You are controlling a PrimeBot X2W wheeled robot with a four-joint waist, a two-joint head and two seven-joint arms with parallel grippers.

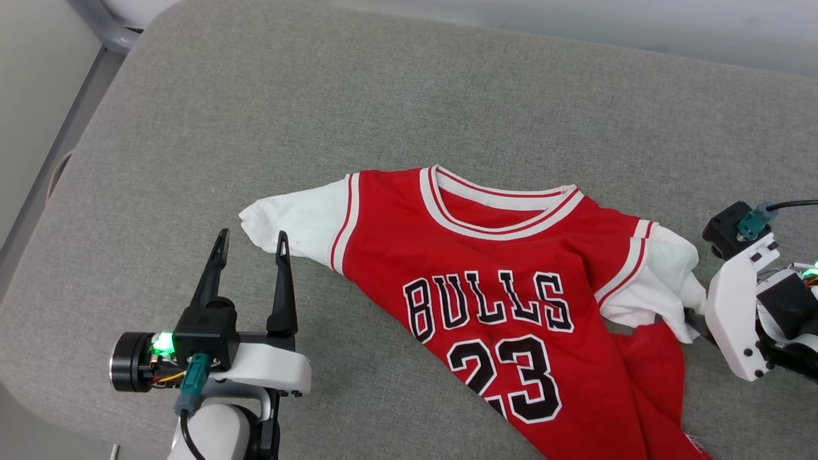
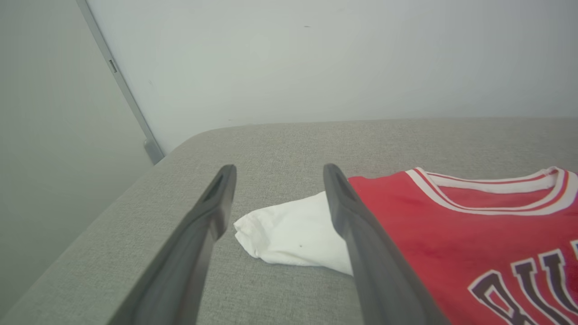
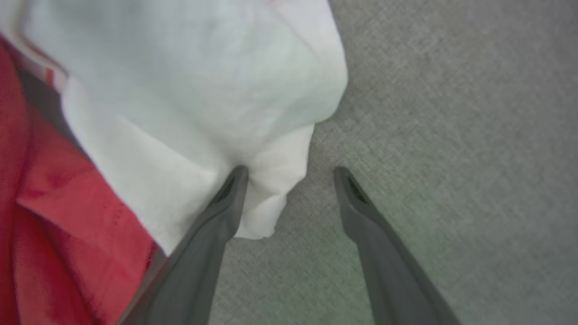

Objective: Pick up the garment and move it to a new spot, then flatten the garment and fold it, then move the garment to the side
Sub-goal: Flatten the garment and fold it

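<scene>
jersey [image 1: 511,255] face-up, left hand [image 1: 252,237] spread beside sleeve, right hand [image 3: 291,174] spread

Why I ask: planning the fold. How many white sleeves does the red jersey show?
2. One white fabric sleeve lies spread at the left of the red BULLS basketball jersey, ahead of the left pincer; the other sleeve lies bunched at its right.

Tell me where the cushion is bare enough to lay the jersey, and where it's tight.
Widest bare cushion lies beyond the jersey, toward the wall; a smaller patch lies beside the left sleeve, around the left gripper. Tight at the right gripper, against the bunched right sleeve.
</scene>
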